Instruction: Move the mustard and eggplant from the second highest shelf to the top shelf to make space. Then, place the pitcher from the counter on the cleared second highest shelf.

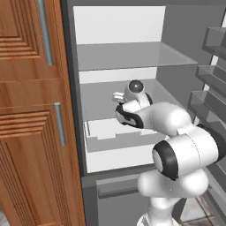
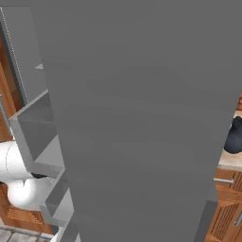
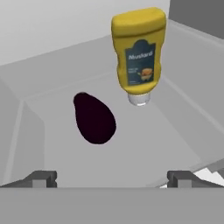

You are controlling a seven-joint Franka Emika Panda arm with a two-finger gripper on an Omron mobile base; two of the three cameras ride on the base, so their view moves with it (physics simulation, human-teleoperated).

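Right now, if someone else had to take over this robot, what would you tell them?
Gripper: open, empty, reaching into the fridge toward the second highest shelf.
Mustard and eggplant: both on that shelf, apart from each other, untouched.
Pitcher: on the counter beside the fridge.
Top shelf: nothing moved onto it yet.
Done: nothing so far.
Left: lift both items to the top shelf, then fetch the pitcher.

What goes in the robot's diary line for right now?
gripper: open, holding nothing | mustard: on second highest shelf | eggplant: beside it | pitcher: on counter
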